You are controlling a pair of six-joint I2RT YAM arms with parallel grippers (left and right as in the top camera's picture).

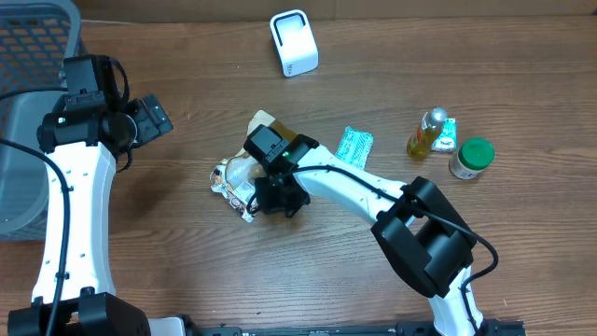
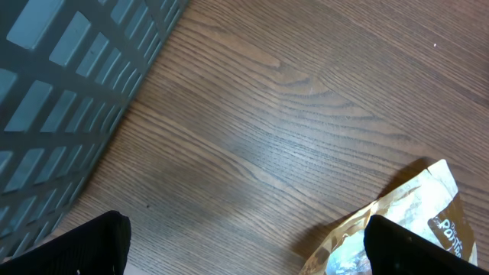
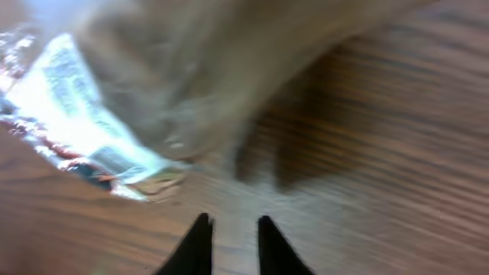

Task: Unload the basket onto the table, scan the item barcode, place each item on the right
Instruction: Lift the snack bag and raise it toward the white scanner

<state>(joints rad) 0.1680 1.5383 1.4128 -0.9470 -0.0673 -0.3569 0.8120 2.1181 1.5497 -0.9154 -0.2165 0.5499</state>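
1. Wood-grain desk (image 1: 392, 56) fills the overhead view and carries everything else.
2. Grey slatted plastic basket (image 1: 28, 56) stands at the desk's far left edge, and its wall also shows in the top left corner of the left wrist view.
3. White left arm (image 1: 75, 215) runs up the left side beside the basket. The left gripper (image 2: 248, 248) is spread wide over bare desk with nothing between its fingers.
4. White right arm (image 1: 345, 187) reaches from the lower right toward the middle of the desk. The right gripper (image 3: 231, 244) points down at the desk, fingertips drawn nearly together with only a narrow strip of wood between them, pinching nothing. This view is blurred.
5. Crinkled brown-and-silver snack bag (image 1: 238, 173) lies mid-desk, just in front of the right gripper and partly under that wrist.
6. White box-shaped device (image 1: 294, 42) sits near the far edge, well apart from the bag.
7. Teal packet (image 1: 354, 147) lies flat to the right of the bag.
8. Yellow bottle (image 1: 427, 133) stands further right.
9. Green-lidded jar (image 1: 472, 157) sits just beside the bottle.
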